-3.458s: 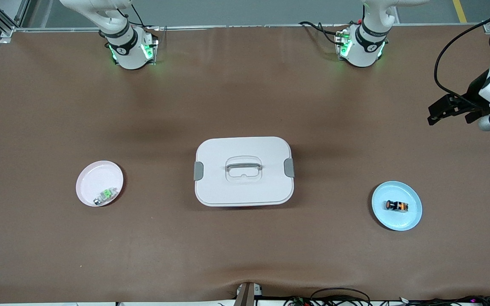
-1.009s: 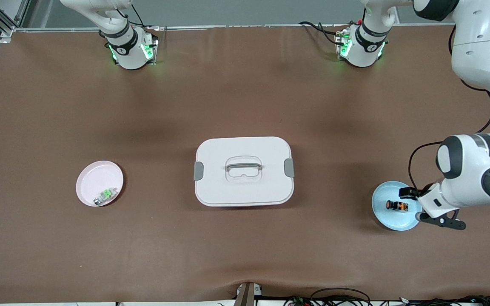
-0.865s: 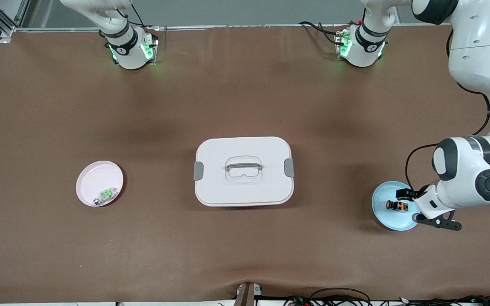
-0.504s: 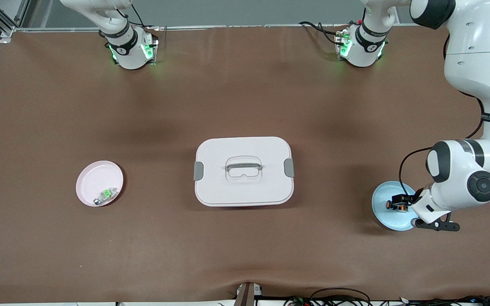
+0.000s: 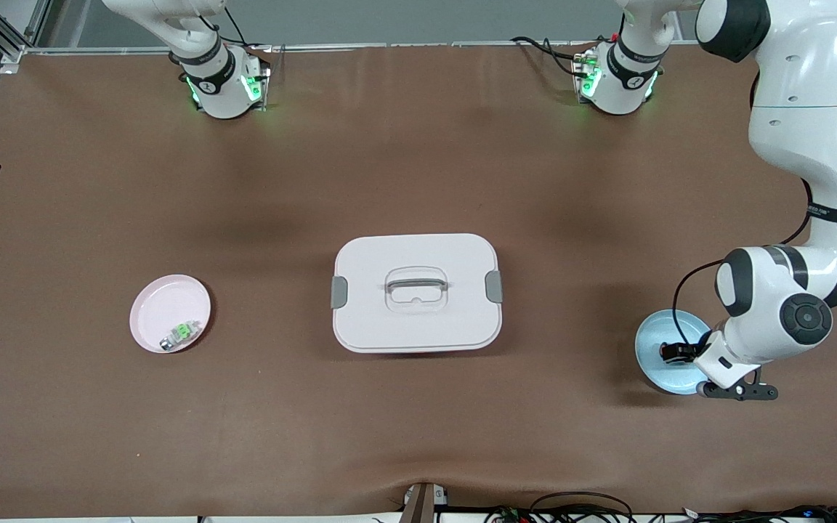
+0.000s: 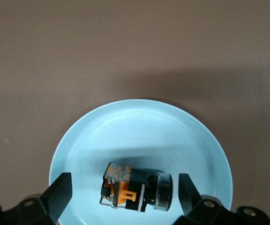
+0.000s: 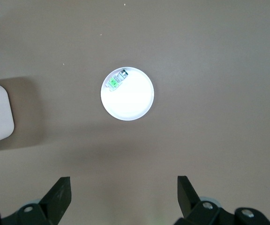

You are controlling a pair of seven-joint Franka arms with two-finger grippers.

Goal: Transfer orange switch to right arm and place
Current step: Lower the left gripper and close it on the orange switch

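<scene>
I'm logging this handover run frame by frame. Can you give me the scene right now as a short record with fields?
orange switch: lying on its side in the blue plate, not gripped
blue plate: on the table toward the left arm's end
left tool: open, low over the blue plate, fingers either side of the orange switch
right tool: open, high over the table, looking down at the pink plate; arm waits
pink plate: holds a green switch, toward the right arm's end
white box: lid on, mid-table between the plates
</scene>
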